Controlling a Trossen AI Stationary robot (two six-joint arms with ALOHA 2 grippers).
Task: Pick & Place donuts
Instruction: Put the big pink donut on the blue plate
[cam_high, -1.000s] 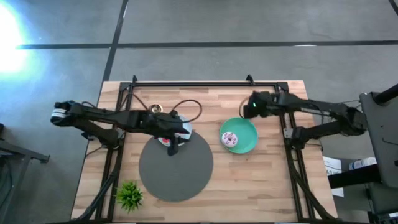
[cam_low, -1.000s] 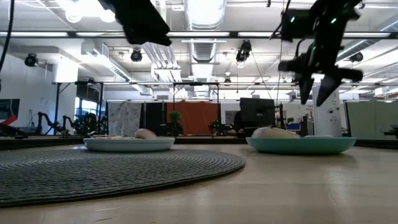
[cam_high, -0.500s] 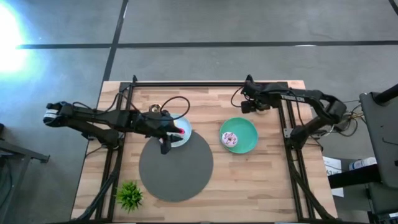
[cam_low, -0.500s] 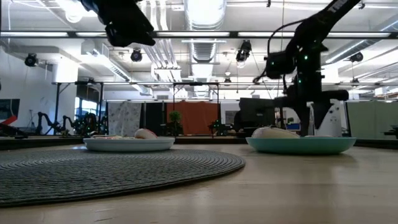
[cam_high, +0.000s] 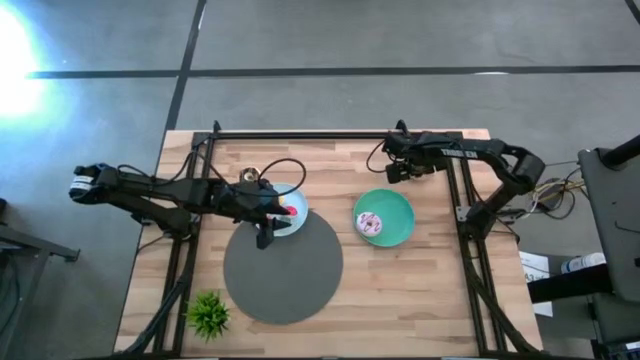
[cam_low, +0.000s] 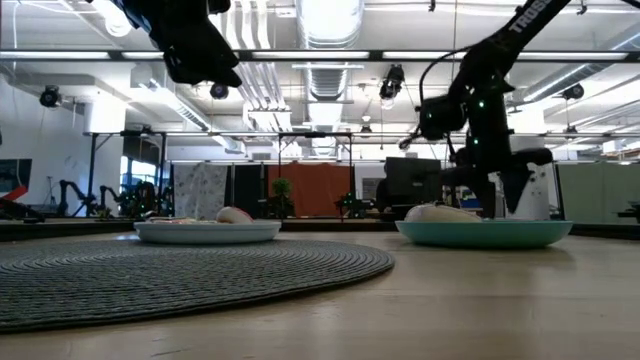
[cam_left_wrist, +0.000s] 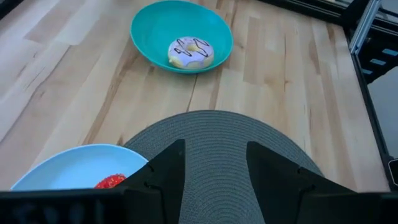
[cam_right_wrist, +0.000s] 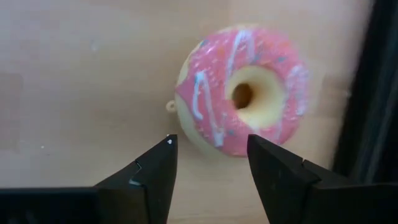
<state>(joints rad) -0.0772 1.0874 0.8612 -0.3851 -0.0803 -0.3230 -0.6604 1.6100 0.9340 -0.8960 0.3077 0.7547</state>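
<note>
Donuts lie in three places at this moment. One pink donut (cam_right_wrist: 242, 99) with white stripes lies flat on the bare counter (cam_high: 430, 290), near the far edge, and the right gripper (cam_right_wrist: 208, 165) hangs just over it with its fingers apart and nothing between them. A second donut (cam_high: 369, 224) with pale icing rests in the green plate (cam_high: 398, 210). A red-iced donut (cam_high: 288, 211) sits in the light blue plate (cam_high: 298, 222), which stands at the far rim of the grey round mat (cam_high: 285, 275).

The left gripper (cam_left_wrist: 214, 165) hovers above the blue plate, its fingers also apart and empty.

The step in hand seems to be the pick of the pink donut by the right arm. To do it well, I think the gripper should first move so the ring lies centred between the two fingers, because now the donut lies ahead of them and a little to one side. Then it should go straight down and close on the sides of the ring gently, since the toy looks soft. The black frame rail (cam_right_wrist: 373, 93) is close beside the donut, so the finger on that side needs care.
</note>
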